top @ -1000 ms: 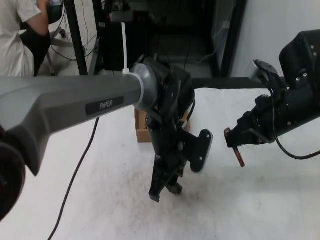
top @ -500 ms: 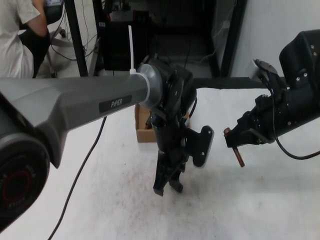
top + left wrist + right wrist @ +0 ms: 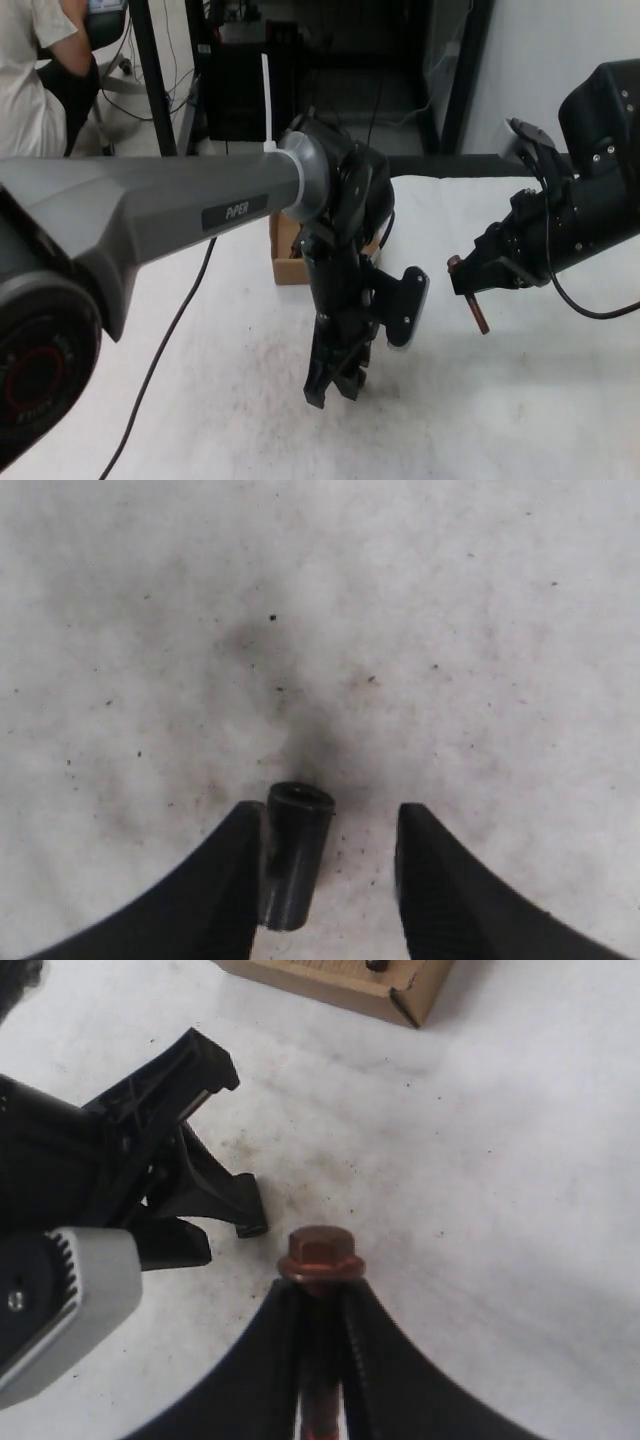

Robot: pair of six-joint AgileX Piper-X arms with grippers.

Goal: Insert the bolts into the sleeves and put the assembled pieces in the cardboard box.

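The left gripper (image 3: 335, 390) points down at the white bench (image 3: 470, 620), and its jaws are apart, not squeezing. A little black sleeve (image 3: 295, 865) sits between them, and we can see its open end. It touches one jaw and there is a gap to the other, so nothing has hold of it yet. Behind this gripper, past its arm, is the cardboard box (image 3: 283, 268). Something small and dark shows over its rim in the right wrist view (I cannot tell what it is). Well apart from the left jaws, the right gripper (image 3: 320, 1295) hangs above the bench. Its jaws are squeezed tight on a copper bolt (image 3: 320, 1258), whose head sticks out past the tips. I think the job is at an early part. The bolt is picked up, but the sleeve must be grabbed, the bolt pushed in, and the piece put in the box. The bench has grey smudges and tiny specks. A black cable (image 3: 160, 340) lies on it, and dark metal posts (image 3: 150, 70) stand behind.
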